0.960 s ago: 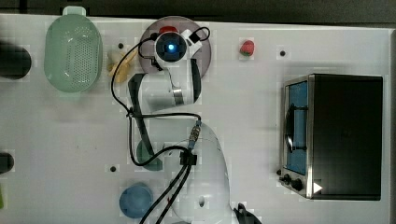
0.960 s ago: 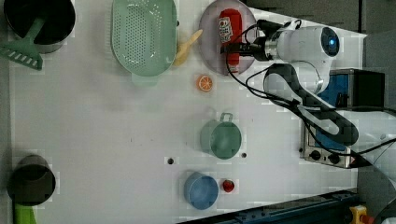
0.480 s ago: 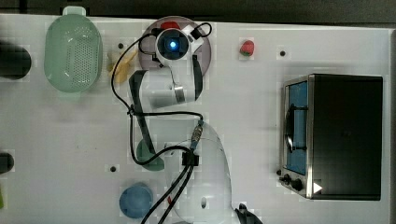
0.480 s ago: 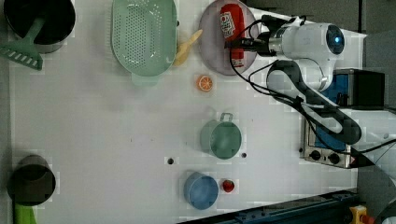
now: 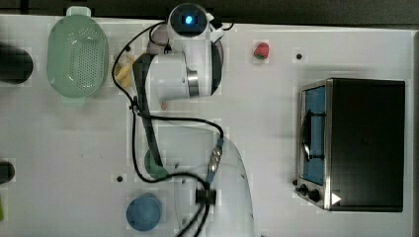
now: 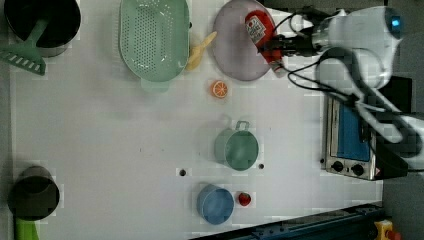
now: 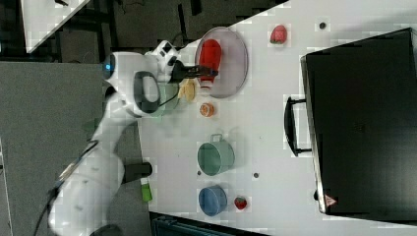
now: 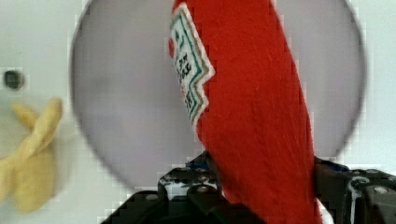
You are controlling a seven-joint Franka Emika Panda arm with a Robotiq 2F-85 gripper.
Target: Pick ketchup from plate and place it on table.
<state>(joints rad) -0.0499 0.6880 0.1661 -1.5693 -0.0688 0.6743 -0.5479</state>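
Observation:
The ketchup is a red squeeze bottle with a white printed label, lying over the right part of the pale lilac plate in the left view. My gripper reaches in from the left view's right and is shut on the bottle's lower half. In the wrist view the black fingers press against both sides of the red body. The right view shows the ketchup above the plate with the gripper on it. The white table lies around the plate.
A mint-green colander and a yellow banana-like piece lie at the left view's left of the plate. An orange slice, a teal pot and a blue bowl sit lower down. A toaster oven stands at the top view's right.
The jaws have narrowed onto the ketchup. The wrist has shifted toward the top view's upper edge, over the plate.

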